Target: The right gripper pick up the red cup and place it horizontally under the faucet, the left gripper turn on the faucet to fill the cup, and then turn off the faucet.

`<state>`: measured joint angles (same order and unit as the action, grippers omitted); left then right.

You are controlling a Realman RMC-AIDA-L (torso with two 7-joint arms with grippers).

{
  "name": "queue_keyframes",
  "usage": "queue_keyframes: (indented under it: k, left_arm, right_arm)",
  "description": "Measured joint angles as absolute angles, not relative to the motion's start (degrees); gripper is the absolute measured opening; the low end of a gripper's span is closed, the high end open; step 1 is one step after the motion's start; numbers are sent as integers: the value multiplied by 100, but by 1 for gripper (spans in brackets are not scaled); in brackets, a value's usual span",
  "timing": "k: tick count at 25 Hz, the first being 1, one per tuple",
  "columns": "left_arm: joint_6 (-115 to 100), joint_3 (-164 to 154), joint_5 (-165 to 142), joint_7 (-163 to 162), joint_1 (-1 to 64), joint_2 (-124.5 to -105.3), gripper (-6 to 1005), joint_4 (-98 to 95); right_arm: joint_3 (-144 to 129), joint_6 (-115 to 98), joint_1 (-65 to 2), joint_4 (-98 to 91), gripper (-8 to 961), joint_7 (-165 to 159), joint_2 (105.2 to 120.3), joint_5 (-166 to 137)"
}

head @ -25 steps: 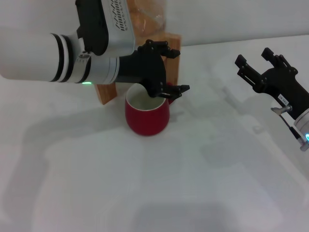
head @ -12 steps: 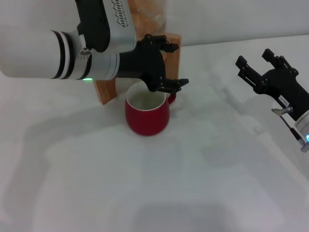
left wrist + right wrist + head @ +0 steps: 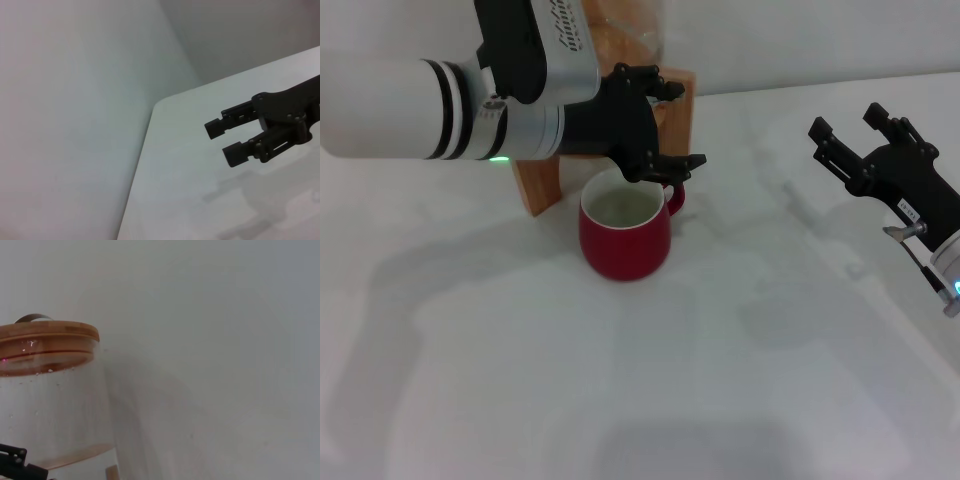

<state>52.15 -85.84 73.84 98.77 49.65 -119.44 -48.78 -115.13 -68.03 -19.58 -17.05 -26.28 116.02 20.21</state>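
Your left gripper has risen a little over the last second, from low over the red cup to the front of the wooden stand. Its fingers are spread and hold nothing. The faucet is hidden behind them, so I judge the lever is being worked, though no stream is visible. The cup stands upright just before the stand. Your right gripper waits well apart, open and empty.
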Motion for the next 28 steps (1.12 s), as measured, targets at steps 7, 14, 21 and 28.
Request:
queue_keyframes:
  k: [7, 14, 21, 28]
  left_arm:
    - [5111, -8587, 7384, 9913, 4966, -11948, 834, -4876]
    - [5015, -8586, 7380, 9915, 4961, -11949, 833, -4846]
    - [5023, -8602, 7384, 9919, 4967, -11947, 831, -4840]
    - [5086, -8604, 7396, 9923, 5005, -11950, 830, -4916]
  right_arm:
    - [-11513, -6804, -1959, -1705, 835, -2628, 11602, 2022]
    - [-11513, -6812, -1960, -1705, 835, -2628, 11602, 2022]
    - [-11513, -6812, -1969, -1705, 836, -2622, 11601, 2022]
    - [-11513, -6815, -1969, -1705, 836, -2626, 11593, 2022]
